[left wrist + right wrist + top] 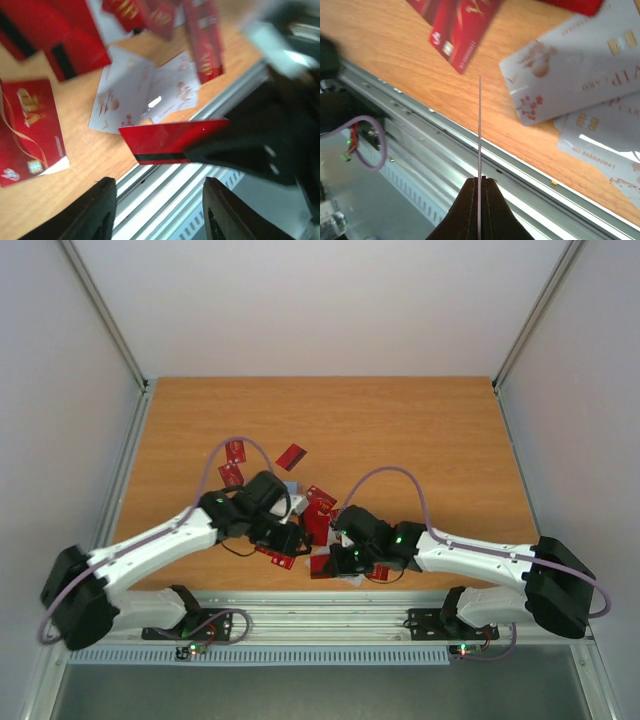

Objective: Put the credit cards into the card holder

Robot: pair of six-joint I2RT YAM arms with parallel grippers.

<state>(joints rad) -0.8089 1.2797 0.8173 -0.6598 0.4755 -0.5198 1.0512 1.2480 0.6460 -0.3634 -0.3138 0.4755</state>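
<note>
Credit cards (318, 525) litter the table (420, 430); right jaws pinch one red card (170, 141), left jaws spread. Prob. card holder hidden; keep card flat, insert slowly.

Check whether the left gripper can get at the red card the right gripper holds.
Probably yes. The left gripper is open and facing the red card, whose free end juts clear of the right gripper; nothing lies between them.
</note>
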